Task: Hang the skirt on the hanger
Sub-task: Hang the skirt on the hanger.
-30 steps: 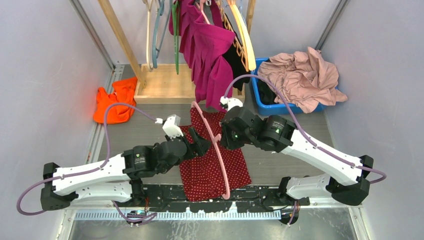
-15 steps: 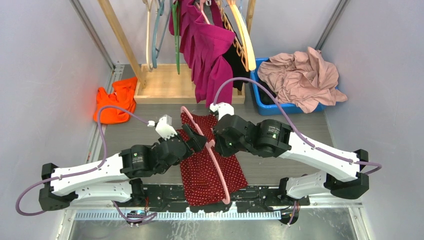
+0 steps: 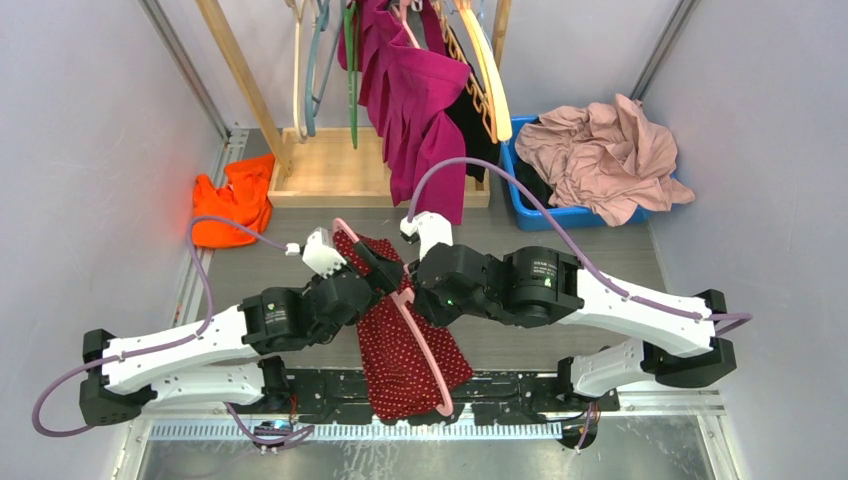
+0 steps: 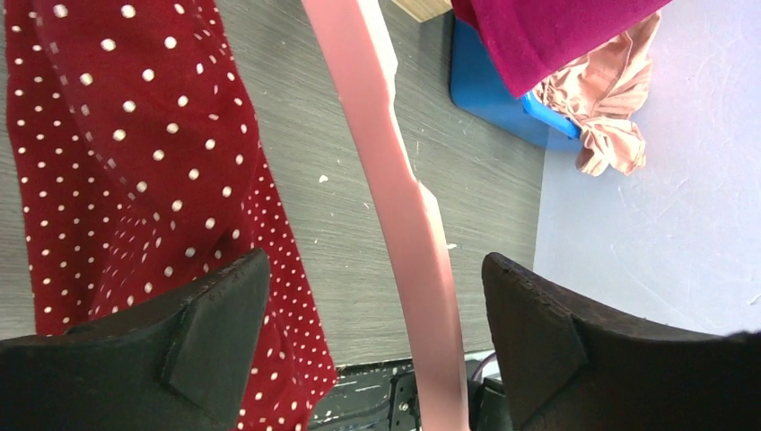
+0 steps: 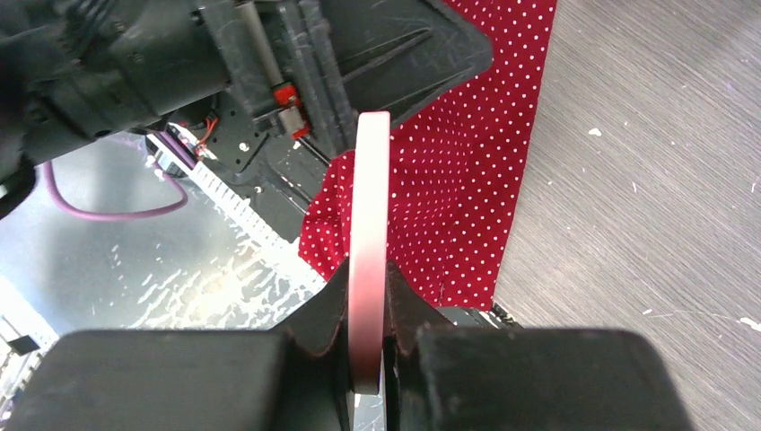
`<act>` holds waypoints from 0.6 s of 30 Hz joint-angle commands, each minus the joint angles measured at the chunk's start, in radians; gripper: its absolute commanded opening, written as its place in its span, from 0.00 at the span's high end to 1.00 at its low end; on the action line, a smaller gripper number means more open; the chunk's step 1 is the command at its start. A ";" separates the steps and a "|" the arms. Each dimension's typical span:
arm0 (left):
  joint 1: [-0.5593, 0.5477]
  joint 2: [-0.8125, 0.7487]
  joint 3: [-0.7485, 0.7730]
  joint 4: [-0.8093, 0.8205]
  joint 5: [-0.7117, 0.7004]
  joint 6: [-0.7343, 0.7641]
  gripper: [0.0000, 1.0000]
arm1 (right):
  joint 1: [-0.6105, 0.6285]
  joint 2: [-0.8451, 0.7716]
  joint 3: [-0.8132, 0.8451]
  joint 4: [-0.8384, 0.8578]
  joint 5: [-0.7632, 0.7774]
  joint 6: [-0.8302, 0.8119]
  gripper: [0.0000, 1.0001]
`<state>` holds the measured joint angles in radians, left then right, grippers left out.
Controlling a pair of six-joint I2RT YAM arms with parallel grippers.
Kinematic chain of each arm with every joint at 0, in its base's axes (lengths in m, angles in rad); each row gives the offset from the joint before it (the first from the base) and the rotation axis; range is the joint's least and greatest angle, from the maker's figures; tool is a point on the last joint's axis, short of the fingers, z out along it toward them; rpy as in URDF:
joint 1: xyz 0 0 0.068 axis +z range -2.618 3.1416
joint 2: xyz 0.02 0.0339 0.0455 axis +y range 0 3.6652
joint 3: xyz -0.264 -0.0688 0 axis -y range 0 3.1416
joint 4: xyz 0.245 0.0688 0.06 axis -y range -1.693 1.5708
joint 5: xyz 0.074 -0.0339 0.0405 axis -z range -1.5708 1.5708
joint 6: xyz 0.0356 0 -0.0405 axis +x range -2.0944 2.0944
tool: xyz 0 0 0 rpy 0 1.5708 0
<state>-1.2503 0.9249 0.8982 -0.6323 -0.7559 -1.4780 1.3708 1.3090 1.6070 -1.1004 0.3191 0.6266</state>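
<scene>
The right pincer [image 5: 368, 310] is clamped tight on the flat strip of the pink hanger [image 3: 432, 365], with a finger pressed to each side of it. The left pincer [image 4: 377, 359] stands wide open. In its wrist view the hanger's strip runs down between the fingers, apart from both, and the skirt [image 3: 405, 345] shows just beside the left finger.

Compared with a second ago, both pincers and the hanger have shifted toward the left of the overhead frame, so the hanger's upper curve now sits left of centre. The skirt was then broad, with its upper end already raised by the hanger's upper curve. It is now narrower and skewed, in the lower centre between the arms, with its upper end drawn toward the upper left, close to the left pincer. The blue bin [image 3: 525, 195] at upper right has not moved.
</scene>
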 commanded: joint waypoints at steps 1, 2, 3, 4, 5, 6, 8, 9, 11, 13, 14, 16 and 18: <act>0.011 -0.034 -0.011 0.058 -0.066 -0.020 0.18 | 0.032 0.000 0.088 0.036 0.047 0.002 0.99; 0.012 -0.040 -0.014 0.060 -0.068 -0.023 0.23 | 0.034 0.003 0.095 0.035 0.049 0.001 0.99; 0.012 -0.046 -0.016 0.066 -0.068 -0.024 0.26 | 0.034 0.007 0.102 0.033 0.049 -0.001 0.99; 0.013 -0.053 -0.021 0.071 -0.068 -0.024 0.27 | 0.035 0.010 0.110 0.031 0.052 -0.002 0.99; 0.014 -0.059 -0.024 0.075 -0.069 -0.026 0.30 | 0.036 0.015 0.118 0.028 0.055 -0.005 0.99; 0.014 -0.065 -0.028 0.079 -0.069 -0.027 0.35 | 0.035 0.019 0.127 0.026 0.056 -0.008 0.99; 0.013 -0.077 -0.035 0.091 -0.069 -0.027 0.42 | 0.035 0.032 0.143 0.022 0.060 -0.014 0.99; 0.014 -0.083 -0.037 0.095 -0.069 -0.027 0.45 | 0.035 0.036 0.148 0.021 0.061 -0.017 0.99; 0.014 -0.091 -0.037 0.099 -0.069 -0.027 0.49 | 0.035 0.043 0.152 0.024 0.062 -0.018 0.99; 0.014 -0.097 -0.036 0.099 -0.069 -0.026 0.54 | 0.034 0.046 0.152 0.029 0.063 -0.019 0.99; 0.013 -0.102 -0.037 0.104 -0.069 -0.025 0.55 | 0.034 0.046 0.150 0.032 0.064 -0.018 0.99; 0.014 -0.110 -0.042 0.109 -0.066 -0.022 0.59 | 0.035 0.045 0.150 0.034 0.067 -0.018 0.99; 0.014 -0.119 -0.046 0.118 -0.064 -0.019 0.63 | 0.035 0.045 0.149 0.037 0.069 -0.018 0.99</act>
<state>-1.2411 0.8345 0.8597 -0.5652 -0.7765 -1.4933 1.4010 1.3678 1.7020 -1.1301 0.3405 0.6212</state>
